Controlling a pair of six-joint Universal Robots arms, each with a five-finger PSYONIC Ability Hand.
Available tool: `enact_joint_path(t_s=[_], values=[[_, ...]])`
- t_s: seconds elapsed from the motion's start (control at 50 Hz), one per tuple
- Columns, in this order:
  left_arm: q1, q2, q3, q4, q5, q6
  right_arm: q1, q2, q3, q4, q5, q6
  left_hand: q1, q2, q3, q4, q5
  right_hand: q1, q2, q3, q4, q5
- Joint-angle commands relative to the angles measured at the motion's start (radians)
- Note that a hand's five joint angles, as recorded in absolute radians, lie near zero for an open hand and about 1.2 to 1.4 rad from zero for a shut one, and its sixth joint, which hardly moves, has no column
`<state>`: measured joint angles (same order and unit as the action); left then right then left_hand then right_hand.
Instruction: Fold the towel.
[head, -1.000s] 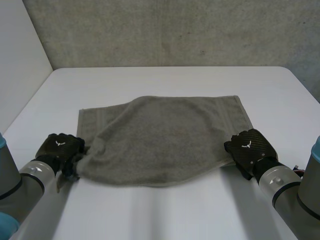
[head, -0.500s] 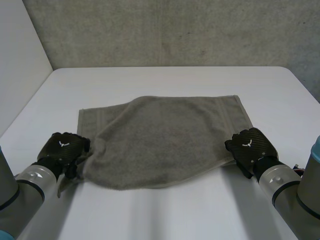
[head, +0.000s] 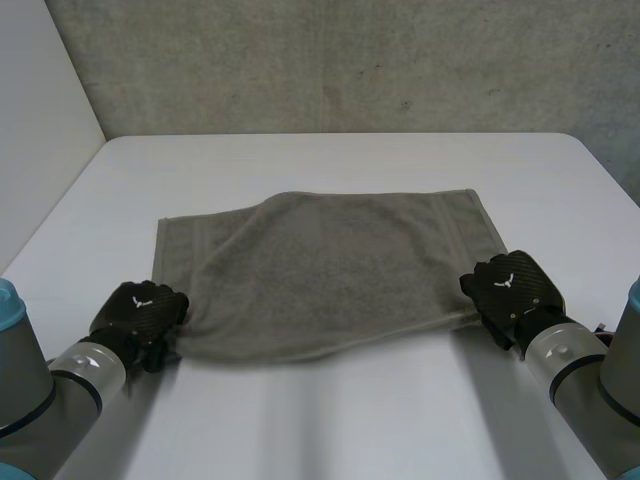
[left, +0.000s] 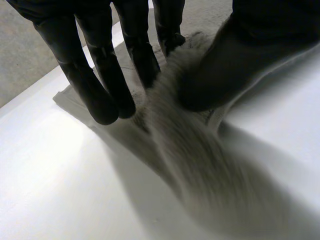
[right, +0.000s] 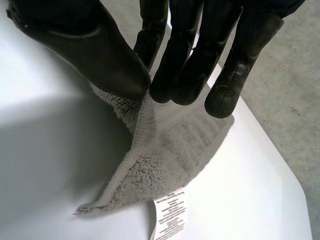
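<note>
Table (head: 330, 160): white, smooth, rounded far corners. Far edge at 12 o'c runs along a rough grey wall (head: 330, 60); a plain white panel (head: 40, 120) stands at 9–10 o'c. Widest bare room is the far strip at 12 o'c, btwn towel and wall. There are bare margins at 3 and 9 o'c, and a bare strip at 6 o'c btwn the two arms.

Towel (head: 330, 270): grey-brown terry, roughly rectangular, lying mid-table w/ long sides running 9 to 3 o'c. The far-left corner lies flat w/ a woven band along that short edge. The far edge is straight on the right half and bulges up slightly near 12 o'c. The near edge is a soft, rounded curve, not a straight line. It runs hand to hand.

Left hand (head: 140, 312): at towel's 8 o'c, on the near-left corner. In the left wrist view the thumb (left: 225, 65) presses a bunched ridge of towel (left: 200, 165) against the fingers (left: 95, 75), so it's a pinch grip. The cloth trails off the fingertips down to the table.

Right hand (head: 510, 288): at towel's 4 o'c, on the near-right corner. In the right wrist view the thumb (right: 85, 45) and fingers (right: 185, 55) nip the hemmed edge btwn them, so it's gripping too. Below the fingertips the towel (right: 155, 170) hangs in a fold w/ looped pile showing. A white printed care label (right: 170, 215) sits at the corner by the table.
</note>
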<state>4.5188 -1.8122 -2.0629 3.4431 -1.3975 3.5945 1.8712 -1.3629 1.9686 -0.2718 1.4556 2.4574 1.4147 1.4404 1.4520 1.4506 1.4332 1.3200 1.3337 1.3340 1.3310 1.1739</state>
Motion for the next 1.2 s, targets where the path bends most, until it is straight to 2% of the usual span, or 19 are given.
enact_joint_path(t_s=[0.02,0.08,0.18,0.32,0.42,0.52,0.56,0.58,0.62,0.74,0.8,0.84,0.9,0.94,0.96,1.04,1.06,1.1,1.2], values=[[0.002,0.014,0.003,0.007,0.003,0.003,-0.032,-0.031,-0.019,0.017,0.002,0.002,-0.018,-0.044,-0.056,-0.054,-0.211,0.076,0.063,0.062,0.065,0.048],[0.002,0.059,0.015,-0.013,0.003,0.007,-0.030,-0.137,-0.043,0.058,0.008,-0.003,-0.018,-0.044,-0.056,-0.054,-0.211,0.076,0.063,0.062,0.065,0.048],[-0.020,0.273,0.043,-0.116,0.015,0.006,-0.032,-0.275,-0.111,0.208,-0.003,-0.001,-0.018,-0.044,-0.056,-0.054,-0.211,0.076,0.063,0.062,0.065,0.048],[-0.015,0.430,0.102,-0.258,0.070,0.009,-0.047,-0.335,-0.206,0.460,-0.049,-0.018,-0.018,-0.044,-0.056,-0.054,-0.211,0.076,0.063,0.062,0.065,0.048],[0.006,0.439,0.113,-0.410,0.120,0.024,-0.079,-0.351,-0.209,0.609,-0.097,-0.144,-0.018,-0.044,-0.056,-0.054,-0.211,0.076,0.063,0.062,0.065,0.048],[0.042,0.439,0.096,-0.575,0.161,0.158,-0.087,-0.386,-0.188,0.753,-0.113,-0.300,-0.018,-0.044,-0.056,-0.054,-0.211,0.076,0.063,0.062,0.065,0.048],[0.054,0.439,0.086,-0.654,0.170,0.301,-0.086,-0.403,-0.194,0.772,-0.113,-0.310,-0.018,-0.044,-0.056,-0.054,-0.211,0.076,0.063,0.062,0.065,0.048],[0.054,0.439,0.086,-0.654,0.170,0.302,-0.086,-0.403,-0.194,0.772,-0.113,-0.310,-0.018,-0.044,-0.056,-0.054,-0.211,0.076,0.063,0.062,0.065,0.048],[0.089,0.438,0.087,-0.689,0.173,0.413,-0.084,-0.416,-0.214,0.776,-0.115,-0.314,-0.018,-0.044,-0.056,-0.054,-0.211,0.076,0.063,0.062,0.065,0.048],[0.135,0.410,0.121,-0.682,0.186,0.460,-0.089,-0.398,-0.249,0.773,-0.138,-0.316,-0.018,-0.044,-0.056,-0.054,-0.211,0.076,0.063,0.062,0.065,0.048],[0.143,0.306,0.181,-0.639,0.213,0.431,-0.106,-0.308,-0.280,0.744,-0.170,-0.317,-0.018,-0.044,-0.056,-0.054,-0.211,0.076,0.063,0.062,0.065,0.048],[0.131,0.248,0.211,-0.616,0.222,0.406,-0.101,-0.178,-0.336,0.695,-0.178,-0.305,-0.018,-0.044,-0.056,-0.054,-0.211,0.076,0.063,0.062,0.065,0.048],[0.092,0.131,0.294,-0.575,0.226,0.343,-0.090,-0.072,-0.402,0.657,-0.164,-0.299,-0.018,-0.044,-0.056,-0.054,-0.211,0.076,0.063,0.062,0.065,0.048],[0.047,-0.029,0.415,-0.546,0.218,0.287,-0.084,-0.017,-0.440,0.642,-0.156,-0.293,-0.018,-0.044,-0.056,-0.054,-0.211,0.076,0.063,0.062,0.065,0.048],[0.046,-0.030,0.415,-0.545,0.218,0.286,-0.084,-0.016,-0.441,0.641,-0.156,-0.293,-0.018,-0.044,-0.056,-0.054,-0.211,0.076,0.063,0.062,0.065,0.048],[0.006,-0.237,0.620,-0.545,0.213,0.233,-0.057,0.180,-0.589,0.593,-0.109,-0.265,-0.018,-0.044,-0.056,-0.054,-0.211,0.076,0.063,0.062,0.065,0.048],[0.006,-0.237,0.621,-0.545,0.213,0.233,-0.049,0.242,-0.644,0.580,-0.084,-0.258,-0.018,-0.044,-0.056,-0.054,-0.211,0.076,0.063,0.062,0.065,0.048],[-0.003,-0.356,0.755,-0.545,0.213,0.205,-0.044,0.299,-0.699,0.569,-0.057,-0.252,-0.018,-0.044,-0.056,-0.054,-0.211,0.076,0.063,0.062,0.065,0.048],[-0.017,-0.513,0.967,-0.545,0.201,0.178,-0.032,0.453,-0.847,0.543,0.000,-0.244,-0.018,-0.044,-0.056,-0.054,-0.211,0.076,0.063,0.062,0.065,0.048]])
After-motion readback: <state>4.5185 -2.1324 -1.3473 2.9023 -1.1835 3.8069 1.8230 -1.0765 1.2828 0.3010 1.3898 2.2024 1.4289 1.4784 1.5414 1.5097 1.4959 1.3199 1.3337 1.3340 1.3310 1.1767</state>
